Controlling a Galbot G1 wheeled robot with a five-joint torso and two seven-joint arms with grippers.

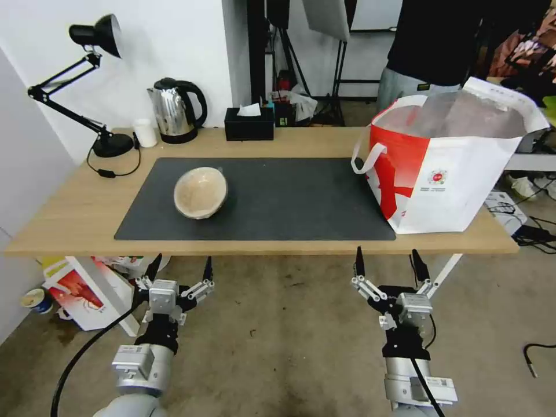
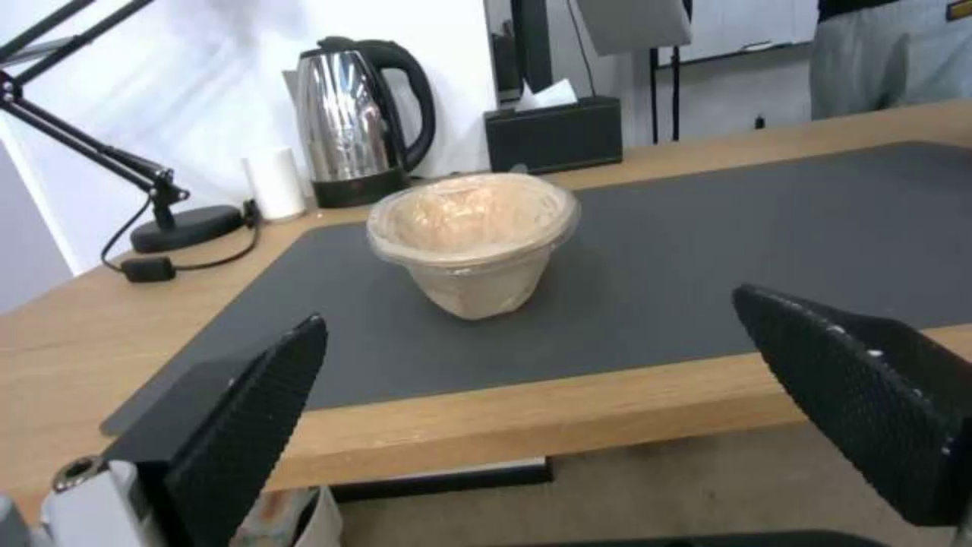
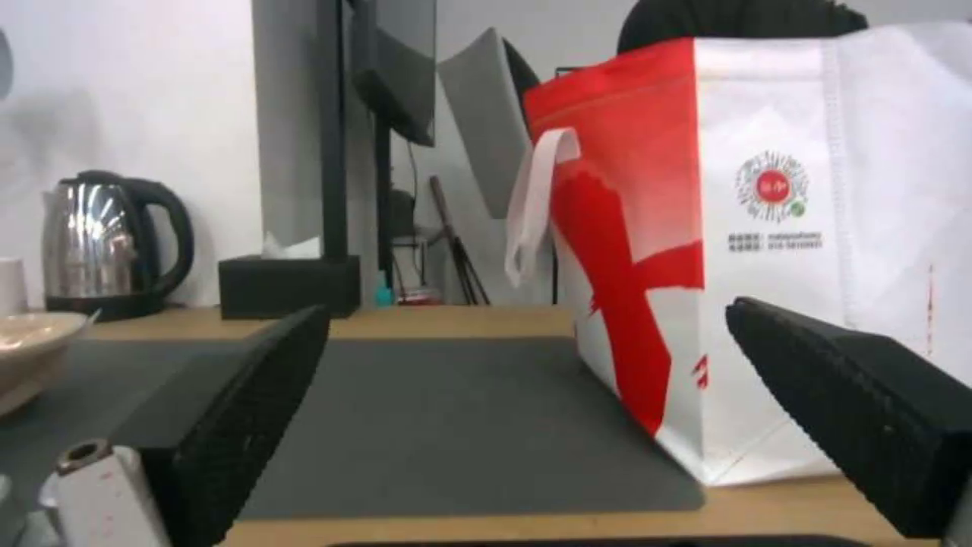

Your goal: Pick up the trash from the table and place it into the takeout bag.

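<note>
- One tan paper bowl sits on the dark grey mat, toward the mat's left part, upright with its opening facing up; from the left wrist camera a clear film shows across its mouth.
- The white and red takeout bag stands upright at the right end of the worktop, its near corner resting on the mat's right edge, foil-lined top open, one white loop handle hanging on its left side.
- The left hand hovers just before the worktop's front edge, in front of the bowl, fingers spread apart and holding nothing.
- The right hand hovers likewise just before the edge, near the bag, fingers wide open and empty.
- Along the back edge stand a black desk lamp, a steel kettle and a black tissue box.
</note>
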